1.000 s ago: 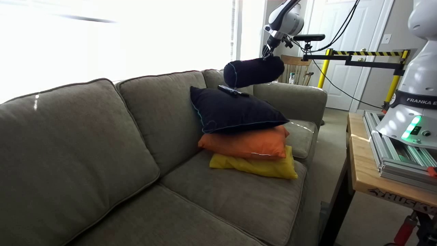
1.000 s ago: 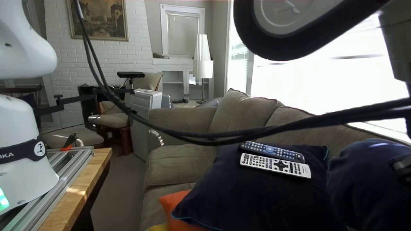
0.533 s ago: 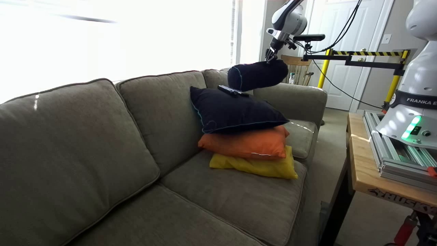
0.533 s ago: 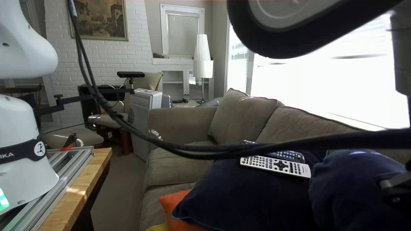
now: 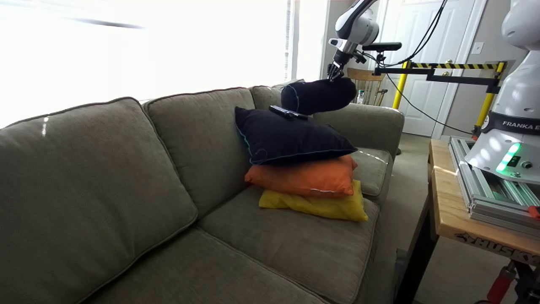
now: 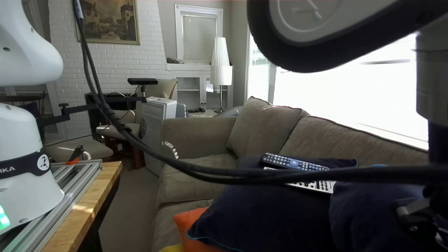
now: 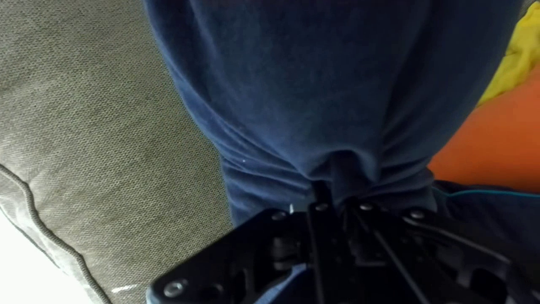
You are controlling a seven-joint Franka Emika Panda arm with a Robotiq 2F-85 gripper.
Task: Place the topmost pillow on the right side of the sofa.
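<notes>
Now the topmost pillow [image 5: 320, 97] is held beyond the left edge of the tabletop [image 5: 451, 202] in an exterior view, slightly lower than a second ago.
A fold of it is pinched in the gripper [image 7: 337, 198], whose jaws are drawn together. Near it the lower navy pillow [image 5: 295, 137] is seen, topped with two remotes [image 6: 280, 160]; whether the pillows are touching cannot be told. Underneath, unshifted, the orange pillow [image 5: 301, 179] and yellow pillow [image 5: 316, 206] are stacked on the sofa [image 5: 270, 240].
</notes>
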